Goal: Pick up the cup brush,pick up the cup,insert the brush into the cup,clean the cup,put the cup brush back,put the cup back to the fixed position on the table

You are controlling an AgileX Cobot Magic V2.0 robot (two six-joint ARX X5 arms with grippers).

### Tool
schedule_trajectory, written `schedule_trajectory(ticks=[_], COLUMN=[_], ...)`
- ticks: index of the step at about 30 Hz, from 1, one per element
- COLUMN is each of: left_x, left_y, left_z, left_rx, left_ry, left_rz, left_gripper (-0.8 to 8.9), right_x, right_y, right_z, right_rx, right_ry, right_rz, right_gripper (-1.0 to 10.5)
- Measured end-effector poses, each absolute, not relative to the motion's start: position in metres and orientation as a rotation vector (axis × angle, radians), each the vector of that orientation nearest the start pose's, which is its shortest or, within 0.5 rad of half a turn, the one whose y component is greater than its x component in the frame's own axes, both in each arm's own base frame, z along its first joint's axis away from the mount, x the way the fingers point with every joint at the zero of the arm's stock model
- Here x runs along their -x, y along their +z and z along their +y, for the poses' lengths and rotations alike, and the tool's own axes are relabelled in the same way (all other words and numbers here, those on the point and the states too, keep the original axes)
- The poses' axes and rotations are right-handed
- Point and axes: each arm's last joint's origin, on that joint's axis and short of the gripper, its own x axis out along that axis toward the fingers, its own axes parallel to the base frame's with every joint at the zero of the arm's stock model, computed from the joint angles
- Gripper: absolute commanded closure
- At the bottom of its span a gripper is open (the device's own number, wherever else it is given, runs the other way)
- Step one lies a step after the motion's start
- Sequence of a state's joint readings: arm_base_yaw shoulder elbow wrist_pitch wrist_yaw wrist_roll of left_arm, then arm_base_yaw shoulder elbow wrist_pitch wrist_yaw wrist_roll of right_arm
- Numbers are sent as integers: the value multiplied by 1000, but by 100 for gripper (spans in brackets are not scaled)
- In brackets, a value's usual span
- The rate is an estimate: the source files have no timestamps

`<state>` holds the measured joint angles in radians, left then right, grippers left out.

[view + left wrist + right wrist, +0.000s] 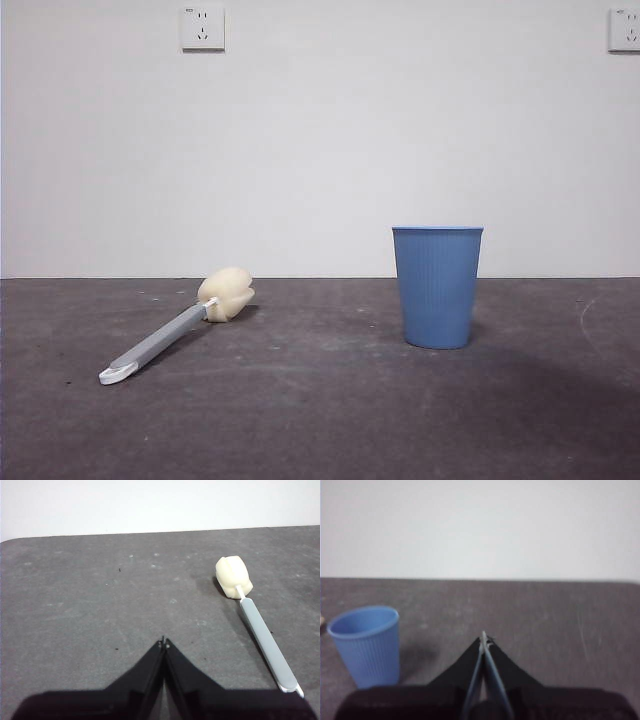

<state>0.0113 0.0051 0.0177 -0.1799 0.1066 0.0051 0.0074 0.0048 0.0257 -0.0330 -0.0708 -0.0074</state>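
Table [320, 420]: cup [437, 286] upright, empty; cup brush [180, 325] lying apart.

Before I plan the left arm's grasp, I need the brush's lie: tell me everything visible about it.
The cup brush lies flat on the table, untouched, well apart from the cup. Its grey, plastic-looking handle ends in a whitish loop nearest the front camera; its cream, lobed sponge head points toward the wall.

- The left gripper [164, 642] has two matte black jaws, each a flat wedge tapering to a fine tip, with tiny pale specks at the tips.
- The right gripper [483, 637] looks alike: black wedge jaws with pale inner edges, widening behind into a dark body.
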Motion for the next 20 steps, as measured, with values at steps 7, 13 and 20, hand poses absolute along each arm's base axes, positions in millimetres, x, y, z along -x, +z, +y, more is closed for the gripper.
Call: schedule_trajectory(ticks=[7,13,20], left_x=[-95,-95,-95], left_y=[152,152,152], left_z=[-2,-2,-2], left_rx=[5,10,11], left_ry=[-96,-95,-95], left_rz=[166,166,167], left_gripper=[817,817,817], right_x=[-96,-96,-96], right_y=[152,152,152], right_z=[2,2,2], right_rx=[-29,-43,-47], right_ry=[70,72,68], right_rz=[156,156,156], right_gripper=[946,946,946])
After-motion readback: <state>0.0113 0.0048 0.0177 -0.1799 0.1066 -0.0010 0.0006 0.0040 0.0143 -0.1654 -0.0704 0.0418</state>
